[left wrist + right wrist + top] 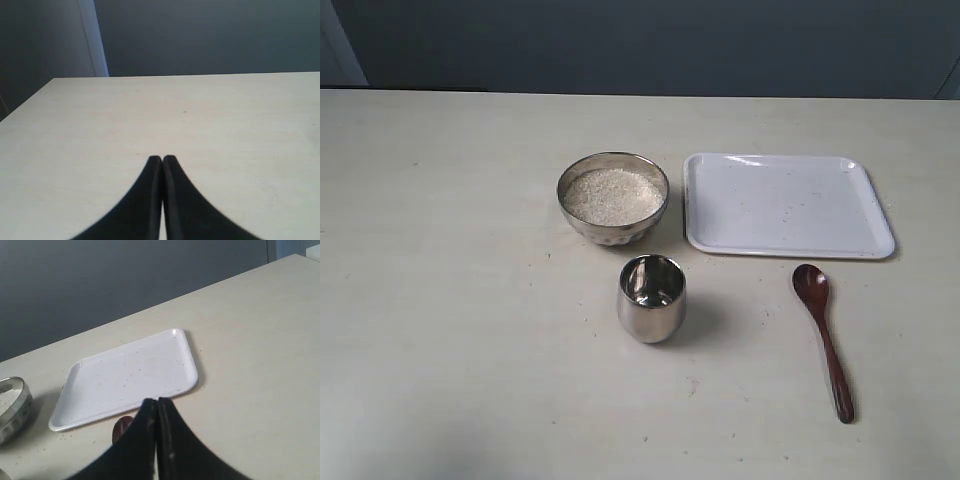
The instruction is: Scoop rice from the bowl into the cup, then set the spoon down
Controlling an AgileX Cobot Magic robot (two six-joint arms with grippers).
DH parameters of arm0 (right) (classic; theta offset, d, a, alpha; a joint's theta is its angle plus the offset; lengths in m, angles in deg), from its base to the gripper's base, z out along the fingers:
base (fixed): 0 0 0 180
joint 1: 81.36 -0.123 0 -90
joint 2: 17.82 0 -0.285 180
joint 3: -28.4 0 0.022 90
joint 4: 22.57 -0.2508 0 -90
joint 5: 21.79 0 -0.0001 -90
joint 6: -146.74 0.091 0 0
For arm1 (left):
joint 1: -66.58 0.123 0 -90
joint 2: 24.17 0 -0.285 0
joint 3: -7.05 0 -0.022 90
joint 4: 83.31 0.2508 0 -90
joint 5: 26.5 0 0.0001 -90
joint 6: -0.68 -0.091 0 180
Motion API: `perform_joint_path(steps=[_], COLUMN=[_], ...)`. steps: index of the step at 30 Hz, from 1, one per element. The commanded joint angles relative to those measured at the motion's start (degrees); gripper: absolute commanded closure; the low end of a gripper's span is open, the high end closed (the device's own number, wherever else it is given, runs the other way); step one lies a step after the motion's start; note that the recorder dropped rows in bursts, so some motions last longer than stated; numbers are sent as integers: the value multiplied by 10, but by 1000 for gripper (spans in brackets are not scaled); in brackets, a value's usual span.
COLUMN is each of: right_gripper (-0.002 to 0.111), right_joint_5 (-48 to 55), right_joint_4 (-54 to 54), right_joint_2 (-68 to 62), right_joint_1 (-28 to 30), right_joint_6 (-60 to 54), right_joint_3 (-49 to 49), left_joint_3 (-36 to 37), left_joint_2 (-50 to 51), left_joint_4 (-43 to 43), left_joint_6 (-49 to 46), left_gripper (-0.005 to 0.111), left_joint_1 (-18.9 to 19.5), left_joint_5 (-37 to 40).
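A wide metal bowl [613,198] full of white rice [613,195] stands at the middle of the table. Just in front of it stands the small steel cup [651,297], upright, with no rice visible inside. The dark wooden spoon [823,338] lies flat on the table to the right of the cup, head toward the tray. No arm shows in the exterior view. My right gripper [157,401] is shut and holds nothing; the spoon's head [121,428] peeks out beside its fingers, and the bowl's rim [15,407] is at the view's edge. My left gripper [162,159] is shut over bare table.
A white rectangular tray [785,205] with a few specks lies right of the bowl, behind the spoon; it also shows as the tray [130,377] in the right wrist view. A dark wall runs behind the table's far edge.
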Motion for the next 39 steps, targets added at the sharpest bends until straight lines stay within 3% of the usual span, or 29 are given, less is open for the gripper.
perform_joint_path(steps=[1, 4, 8, 12, 19, 22, 23, 26, 30, 35, 39], right_gripper=[108, 108, 108, 108, 108, 108, 108, 108, 108, 108, 108], right_joint_5=[-8, -77, -195, -293, -319, -307, -275, -103, 171, 448, 492], right_joint_4=[5, -28, -335, -479, -452, -226, -93, 122, 278, 280, 163], right_joint_2=[2, 2, 2, 2, 2, 2, 2, -82, -269, -533, -688], right_joint_1=[3, 3, 3, 3, 2, 2, 2, 2, 2, -28, -86], right_joint_6=[-2, 17, 96, 96, 94, 93, 93, 93, 55, 31, -19], right_joint_3=[1, 1, 1, 1, 1, -54, -89, -237, -436, -631, -645], left_joint_3=[-5, -5, -5, -5, -5, -5, -5, -5, -5, -5, -5], left_joint_2=[-1, -1, -1, -1, -1, -1, -1, -1, -1, -1, -1], left_joint_4=[-1, -1, -1, -1, -1, -1, -1, -1, -1, -1, -1], left_joint_6=[4, 4, 4, 4, 4, 4, 4, 4, 4, 4, 4], left_gripper=[106, 106, 106, 106, 106, 106, 106, 106, 106, 106, 106], left_joint_1=[-1, -1, -1, -1, -1, -1, -1, -1, -1, -1, -1], left_joint_5=[-3, -3, -3, -3, -3, -3, -3, -3, -3, -3, -3])
